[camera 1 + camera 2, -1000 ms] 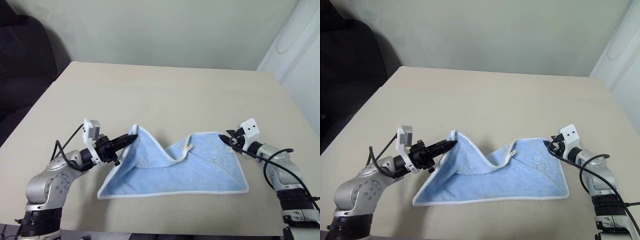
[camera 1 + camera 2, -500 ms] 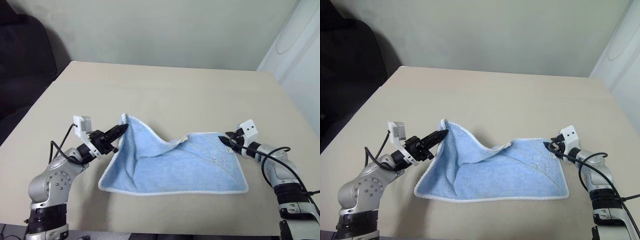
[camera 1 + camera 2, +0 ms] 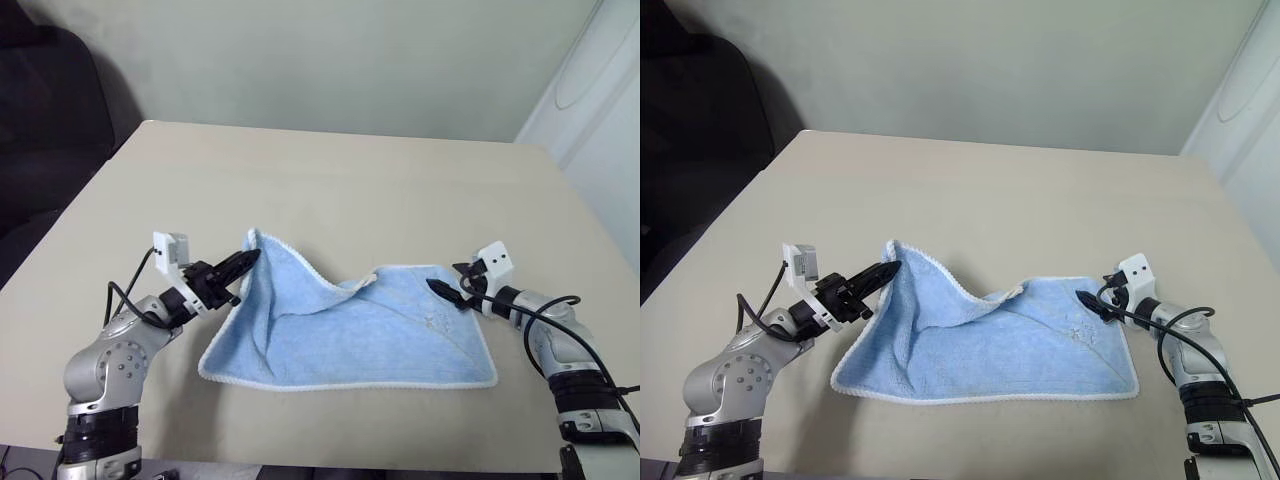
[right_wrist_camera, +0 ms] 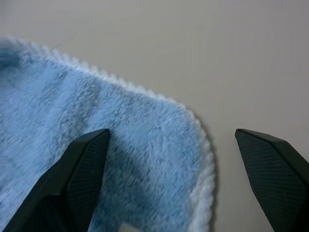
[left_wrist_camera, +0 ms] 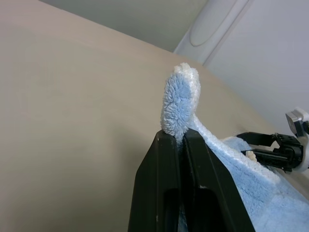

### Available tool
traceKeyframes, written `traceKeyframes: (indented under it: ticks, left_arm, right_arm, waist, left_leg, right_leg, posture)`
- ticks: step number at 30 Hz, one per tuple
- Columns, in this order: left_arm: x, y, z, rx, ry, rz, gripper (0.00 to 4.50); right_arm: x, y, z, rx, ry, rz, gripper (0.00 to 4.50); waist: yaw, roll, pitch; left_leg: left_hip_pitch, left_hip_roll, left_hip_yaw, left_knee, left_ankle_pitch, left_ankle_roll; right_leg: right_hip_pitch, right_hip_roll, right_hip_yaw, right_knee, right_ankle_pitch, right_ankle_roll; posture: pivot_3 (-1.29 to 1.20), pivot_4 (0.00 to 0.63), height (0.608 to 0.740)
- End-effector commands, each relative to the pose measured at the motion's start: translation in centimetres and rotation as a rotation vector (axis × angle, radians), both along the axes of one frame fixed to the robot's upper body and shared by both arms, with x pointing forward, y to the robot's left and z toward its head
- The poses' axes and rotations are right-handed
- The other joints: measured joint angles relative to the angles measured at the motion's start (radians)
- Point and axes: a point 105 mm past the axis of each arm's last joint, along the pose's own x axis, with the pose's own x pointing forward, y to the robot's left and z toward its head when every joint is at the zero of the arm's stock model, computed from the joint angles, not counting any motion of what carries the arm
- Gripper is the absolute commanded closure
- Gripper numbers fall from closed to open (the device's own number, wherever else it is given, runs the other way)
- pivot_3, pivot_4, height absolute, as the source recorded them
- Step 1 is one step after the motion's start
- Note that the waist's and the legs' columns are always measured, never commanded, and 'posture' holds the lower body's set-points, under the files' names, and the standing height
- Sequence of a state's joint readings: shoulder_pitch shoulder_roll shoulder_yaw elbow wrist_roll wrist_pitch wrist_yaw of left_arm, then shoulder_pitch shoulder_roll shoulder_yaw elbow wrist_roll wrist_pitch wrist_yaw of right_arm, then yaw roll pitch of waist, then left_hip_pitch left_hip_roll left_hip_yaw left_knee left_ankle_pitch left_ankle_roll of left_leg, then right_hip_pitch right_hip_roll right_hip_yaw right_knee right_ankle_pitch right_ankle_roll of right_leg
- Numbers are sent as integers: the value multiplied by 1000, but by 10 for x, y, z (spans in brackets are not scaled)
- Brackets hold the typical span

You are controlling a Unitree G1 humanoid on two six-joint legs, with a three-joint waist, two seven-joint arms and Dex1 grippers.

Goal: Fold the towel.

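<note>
One towel (image 3: 350,335), two grippers, one table (image 3: 330,190). No readable writing or brand marks on anything visible.

Towel is lying on the near half of the table, light blue terry with a white stitched edge, mostly flat but not spread out. Its far-left corner is being held up off the surface, with a loose fold sagging along the far edge toward the middle.

Left gripper (image 3: 245,264) is pinching that raised corner: fingers (image 5: 166,179) are pressed together with the white-edged tip of cloth sticking out above them in the left wrist view.

Right gripper (image 3: 447,287) is sitting at the towel's far-right corner with its fingers (image 4: 84,164) spread wide. One finger is hovering over the blue cloth, the other over bare table just past the white edge, so the corner is lying between them, not gripped.
</note>
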State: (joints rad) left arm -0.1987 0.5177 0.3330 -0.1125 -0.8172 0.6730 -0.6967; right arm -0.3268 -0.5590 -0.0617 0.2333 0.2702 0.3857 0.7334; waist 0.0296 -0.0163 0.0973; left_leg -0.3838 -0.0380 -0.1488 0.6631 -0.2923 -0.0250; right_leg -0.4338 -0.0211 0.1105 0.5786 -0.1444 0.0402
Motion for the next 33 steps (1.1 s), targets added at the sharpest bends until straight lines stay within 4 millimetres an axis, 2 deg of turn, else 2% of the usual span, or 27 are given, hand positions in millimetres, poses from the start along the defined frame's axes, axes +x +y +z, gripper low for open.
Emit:
traceKeyframes:
  ticks: [1, 4, 7, 17, 21, 26, 30, 33]
  left_arm:
    - [2, -2, 10, 11, -56, -6, 4500]
    - [2, -2, 10, 12, -56, -4, 4500]
    - [3, -2, 10, 11, -57, -3, 4500]
    - [4, -1, 10, 11, -58, 1, 4500]
    - [3, 3, 16, -1, -77, 19, 4500]
    - [8, 8, 38, -16, -151, 60, 4500]
    - [26, 6, 66, 3, -235, 98, 4500]
    - [45, -1, 81, 20, -276, 111, 4500]
  right_arm:
    - [-5, -3, -5, -24, 31, 4, 99]
    - [-5, -4, -7, -18, 39, 1, 99]
    - [-6, -2, -7, -5, 42, 5, 978]
    - [-9, -3, -3, 41, 33, -8, 4416]
    - [-11, -11, 14, 50, -23, -35, 4471]
    - [-11, -34, 41, 37, -105, -118, 4471]
    - [-1, -59, 83, 19, -234, -221, 4471]
    - [11, -69, 104, 13, -296, -277, 4471]
  waist:
    - [0, 0, 0]
    - [1, -2, 1]
    - [1, -2, 1]
    - [0, -3, 1]
    - [1, -3, 2]
    - [2, -1, 6]
    - [5, -2, 8]
    - [4, -1, 9]
  left_leg:
    - [0, 0, 0, 0, 0, 0]
    - [1, 0, 0, 0, 0, 0]
    - [1, 0, 0, 0, 0, 0]
    - [1, 0, 0, 0, 0, 0]
    - [1, 0, 0, 0, 0, 0]
    - [0, 0, 0, 0, 1, 0]
    - [0, -1, 0, 1, 2, 1]
    - [1, -1, 0, 1, 2, 1]
  right_leg:
    - [0, 0, 0, 0, 0, 0]
    - [1, 0, 0, 0, 0, 0]
    - [1, 0, 0, 0, 0, 0]
    - [1, 1, 0, 0, 0, 0]
    - [1, 1, 0, 0, 0, 0]
    - [1, 0, 0, 0, 0, 0]
    - [2, 0, 1, 0, 0, 0]
    - [2, 0, 1, 0, 1, -1]
  posture:
    - [0, 150, 740]
    - [0, 150, 740]
    - [0, 150, 740]
    - [0, 150, 740]
    - [0, 150, 740]
    - [0, 150, 740]
    - [0, 150, 740]
    - [0, 150, 740]
